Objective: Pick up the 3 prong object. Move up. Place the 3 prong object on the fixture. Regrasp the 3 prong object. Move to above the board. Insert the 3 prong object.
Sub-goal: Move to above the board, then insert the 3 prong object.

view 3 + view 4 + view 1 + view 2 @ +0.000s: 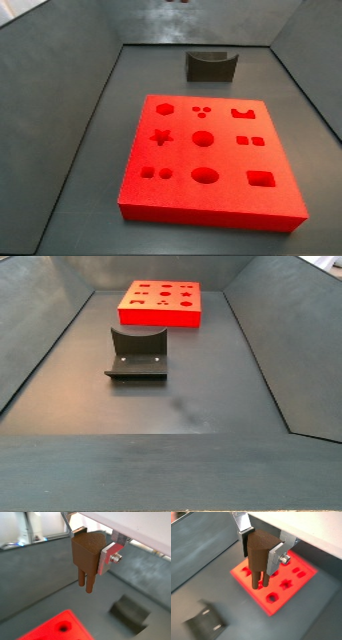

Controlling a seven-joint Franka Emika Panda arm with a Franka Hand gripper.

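In both wrist views our end effector is clamped on the 3 prong object, silver fingers pressing its sides and the prongs pointing down, free to enter a socket. It hangs well above the floor, barely entering a side view at the top edge. The fixture stands empty beyond the board. We judge we are carrying toward the board, whose three-dot recess waits.
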